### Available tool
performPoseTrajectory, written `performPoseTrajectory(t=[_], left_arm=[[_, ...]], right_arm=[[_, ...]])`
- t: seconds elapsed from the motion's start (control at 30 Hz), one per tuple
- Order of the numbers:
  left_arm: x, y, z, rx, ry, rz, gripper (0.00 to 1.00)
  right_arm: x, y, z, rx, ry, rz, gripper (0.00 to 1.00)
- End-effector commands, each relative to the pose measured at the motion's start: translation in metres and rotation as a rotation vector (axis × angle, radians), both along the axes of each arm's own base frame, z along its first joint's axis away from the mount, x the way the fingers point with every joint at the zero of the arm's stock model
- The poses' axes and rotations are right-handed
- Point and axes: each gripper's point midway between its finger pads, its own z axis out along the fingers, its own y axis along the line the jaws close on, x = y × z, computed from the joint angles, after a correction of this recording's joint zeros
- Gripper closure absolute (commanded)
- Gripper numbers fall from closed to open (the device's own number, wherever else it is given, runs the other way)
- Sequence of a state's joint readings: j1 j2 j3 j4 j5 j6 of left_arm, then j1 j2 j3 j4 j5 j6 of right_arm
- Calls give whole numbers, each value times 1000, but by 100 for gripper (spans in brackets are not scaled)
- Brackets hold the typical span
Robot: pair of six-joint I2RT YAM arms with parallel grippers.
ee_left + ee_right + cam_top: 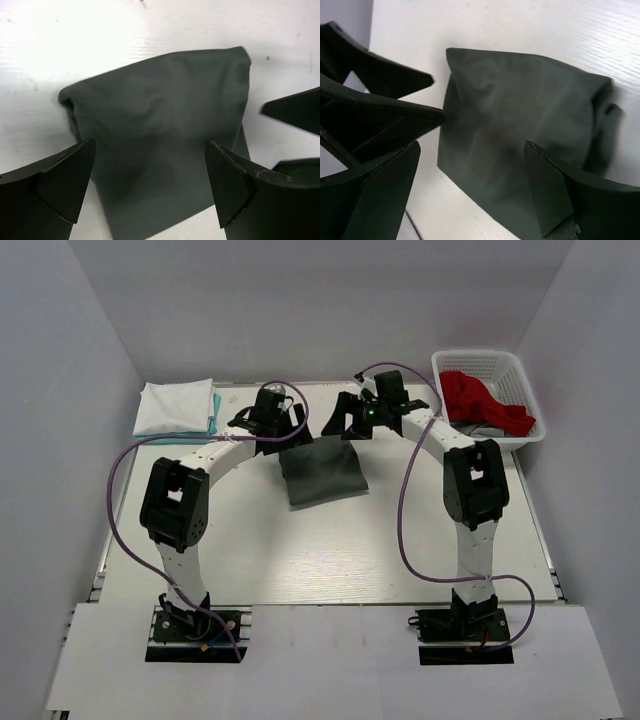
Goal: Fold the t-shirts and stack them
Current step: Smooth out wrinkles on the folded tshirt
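Observation:
A dark grey t-shirt point(322, 472) lies folded into a small rectangle at the middle of the table, and fills the left wrist view point(160, 130) and the right wrist view point(520, 135). My left gripper point(268, 425) hovers over its far left corner, open and empty. My right gripper point(362, 423) hovers over its far right corner, open and empty. A folded white t-shirt point(175, 405) lies on a folded teal t-shirt point(215, 412) at the far left. A red t-shirt point(485, 400) is bunched in the basket.
A white plastic lattice basket point(520, 375) stands at the far right corner. White walls close in the table on three sides. Purple cables loop from both arms. The other gripper's fingers show at the edge of each wrist view.

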State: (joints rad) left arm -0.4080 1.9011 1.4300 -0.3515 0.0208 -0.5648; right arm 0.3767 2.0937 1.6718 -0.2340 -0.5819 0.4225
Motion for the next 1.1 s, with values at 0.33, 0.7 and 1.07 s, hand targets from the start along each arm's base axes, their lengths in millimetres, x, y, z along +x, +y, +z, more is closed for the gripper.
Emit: performPoseTrajectory(t=[0.33,0.7,1.07], left_arm=[[14,32,-92,85,202,117,0],[51,29,-22,52,16,64,0],[-5,31,69,4,-95,29,0]], right_arm=[[36,6,-104,80,225,-85,10],[45,12,-4,83,-44,-3,10],[-41,22,50,162,-104,69,10]])
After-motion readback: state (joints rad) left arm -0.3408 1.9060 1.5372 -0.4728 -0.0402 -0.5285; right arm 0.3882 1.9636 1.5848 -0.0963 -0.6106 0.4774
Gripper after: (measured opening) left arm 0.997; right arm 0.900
